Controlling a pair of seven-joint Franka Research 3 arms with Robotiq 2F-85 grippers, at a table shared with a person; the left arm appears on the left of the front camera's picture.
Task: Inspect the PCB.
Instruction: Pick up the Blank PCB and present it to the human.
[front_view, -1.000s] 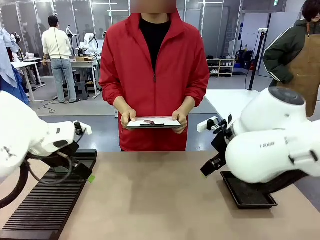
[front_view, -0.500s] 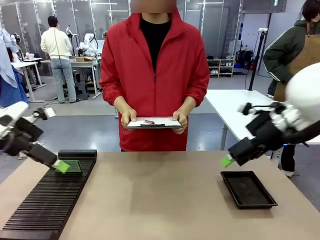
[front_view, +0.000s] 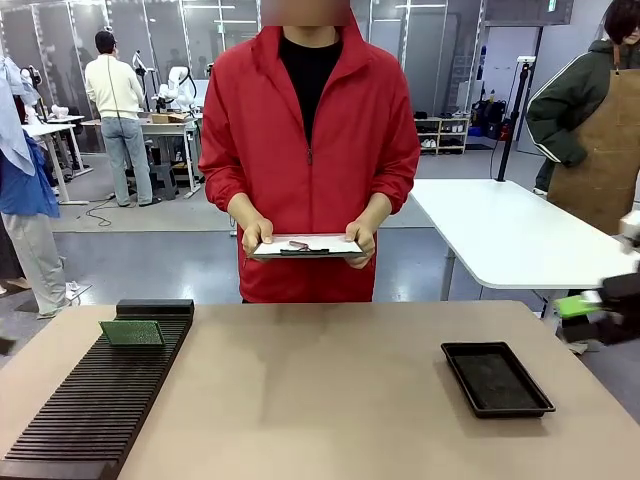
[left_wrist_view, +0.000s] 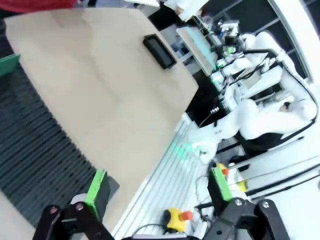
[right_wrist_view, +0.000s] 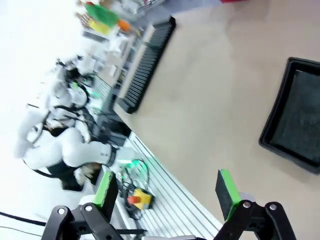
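Observation:
The PCB (front_view: 131, 333), a thin speckled green board, stands on edge at the far end of the black ridged rack (front_view: 100, 400) on the table's left. One green corner of the PCB (left_wrist_view: 9, 64) shows at the left edge of the left wrist view. My left gripper (left_wrist_view: 158, 182) hangs open and empty off the table's near side, well back from the board. My right gripper (front_view: 578, 310) sits at the picture's right edge, beyond the table. In its own wrist view the right gripper (right_wrist_view: 166, 187) is open, with nothing between the green pads.
A shallow black tray (front_view: 497, 378) lies on the table's right, also in the right wrist view as the tray (right_wrist_view: 295, 125). Across the table a person in a red jacket holds a white-papered clipboard (front_view: 307, 245) in both hands. The wide tan tabletop (front_view: 320, 390) lies between rack and tray.
Both arms have swung outward from over the table. The left arm left the front view, uncovering the PCB on the rack. The right arm drew back to the right edge.

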